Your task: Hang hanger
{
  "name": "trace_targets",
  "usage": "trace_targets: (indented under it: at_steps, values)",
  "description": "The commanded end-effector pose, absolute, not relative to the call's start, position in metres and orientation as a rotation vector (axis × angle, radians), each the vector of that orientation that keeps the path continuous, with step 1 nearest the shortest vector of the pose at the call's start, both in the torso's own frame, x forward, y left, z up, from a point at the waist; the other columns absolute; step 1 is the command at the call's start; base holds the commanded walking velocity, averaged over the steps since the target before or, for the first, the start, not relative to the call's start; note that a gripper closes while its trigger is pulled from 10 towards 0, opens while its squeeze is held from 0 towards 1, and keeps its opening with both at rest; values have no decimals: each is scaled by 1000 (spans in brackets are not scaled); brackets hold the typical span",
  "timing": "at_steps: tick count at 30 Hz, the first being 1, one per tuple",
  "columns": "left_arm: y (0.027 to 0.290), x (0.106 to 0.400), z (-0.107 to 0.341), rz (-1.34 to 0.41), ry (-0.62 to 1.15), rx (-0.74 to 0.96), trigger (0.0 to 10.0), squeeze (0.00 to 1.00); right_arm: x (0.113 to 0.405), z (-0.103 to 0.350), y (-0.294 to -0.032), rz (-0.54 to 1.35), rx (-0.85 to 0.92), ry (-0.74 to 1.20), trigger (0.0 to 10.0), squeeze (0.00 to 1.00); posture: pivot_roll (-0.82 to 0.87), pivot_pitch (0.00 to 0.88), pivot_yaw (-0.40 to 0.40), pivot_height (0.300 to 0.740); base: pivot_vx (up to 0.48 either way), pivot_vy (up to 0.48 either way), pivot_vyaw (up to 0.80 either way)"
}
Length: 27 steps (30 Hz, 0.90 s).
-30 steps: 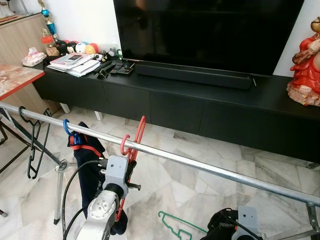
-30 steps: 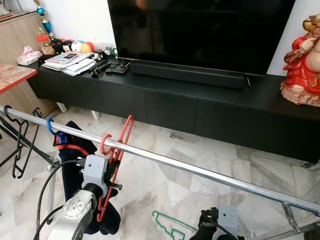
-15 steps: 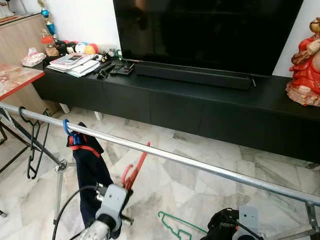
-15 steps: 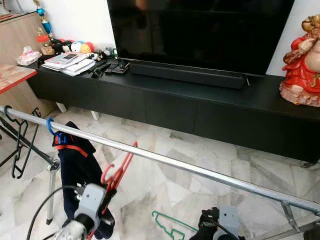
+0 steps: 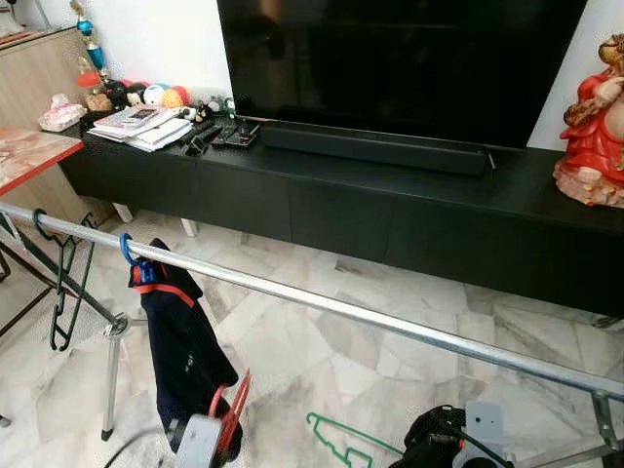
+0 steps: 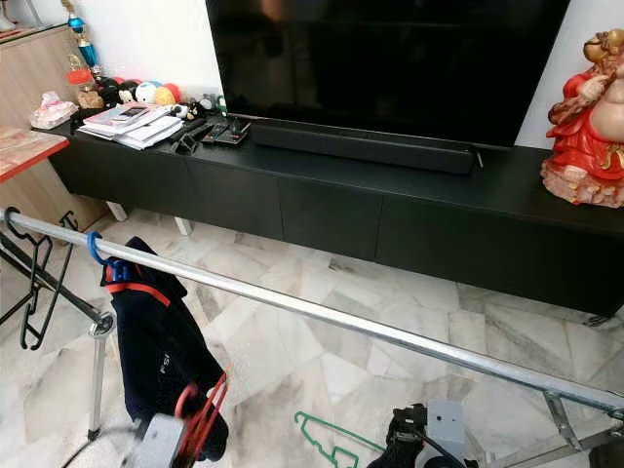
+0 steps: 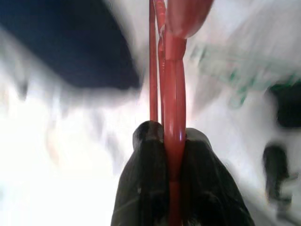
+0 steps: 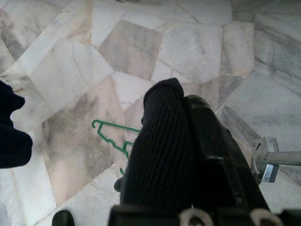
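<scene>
Jacket (image 5: pixel 180 336) on rail (image 5: pixel 322 304), hanger (image 5: pixel 341 444) on floor (image 5: pixel 292 351) beneath.

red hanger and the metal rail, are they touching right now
Apart. In the left eye view the red hanger sits low in the left gripper, well below the rail, with bare floor between them.

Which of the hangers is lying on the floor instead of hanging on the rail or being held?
The green hanger, flat on the marble floor. The black hanger and the blue hanger with the dark garment hang on the metal rail; the red hanger is gripped by the left end effector.
</scene>
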<state>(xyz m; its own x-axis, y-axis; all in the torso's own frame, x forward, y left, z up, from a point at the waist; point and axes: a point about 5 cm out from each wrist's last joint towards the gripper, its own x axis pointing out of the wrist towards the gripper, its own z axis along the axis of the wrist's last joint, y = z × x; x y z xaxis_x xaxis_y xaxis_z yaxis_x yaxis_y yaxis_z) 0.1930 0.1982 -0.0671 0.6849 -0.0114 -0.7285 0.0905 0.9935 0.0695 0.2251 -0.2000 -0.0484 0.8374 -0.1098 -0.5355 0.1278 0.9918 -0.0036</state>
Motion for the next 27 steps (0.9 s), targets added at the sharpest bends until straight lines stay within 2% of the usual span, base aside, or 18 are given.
trace_targets:
  at_steps: [1, 3, 5, 11, 17, 20, 27]
  values:
    - [212, 163, -85, 16, 979, 114, 10000, 0, 229, -45, -200, -124, 30, 540, 10000, 0, 13, 48, 14, 740, 0, 0, 0]
    - [215, 137, -97, 37, 1103, 123, 10000, 0, 229, -45, -199, -122, 28, 542, 10000, 0, -1, 47, 19, 740, 0, 0, 0]
    - [215, 125, -102, 33, 1164, 136, 10000, 0, 229, -45, -199, -121, 28, 541, 10000, 0, -13, 45, 22, 740, 0, 0, 0]
    - [211, 132, -101, 73, 1141, 83, 10000, 0, 227, -46, -202, -133, 26, 547, 10000, 0, -3, 40, 18, 740, 0, 0, 0]
    - [205, 144, -98, 61, 1118, 83, 10000, 0, 225, -48, -203, -128, 25, 559, 10000, 0, 2, 23, 18, 740, 0, 460, 0]
    - [209, 136, -100, 53, 1126, 93, 10000, 0, 225, -48, -203, -133, 26, 560, 10000, 0, -6, 26, 22, 740, 0, 480, 0]
    - [210, 135, -101, 46, 1127, 93, 10000, 0, 224, -48, -203, -138, 29, 565, 10000, 0, 0, 38, 21, 740, 0, 480, 0]
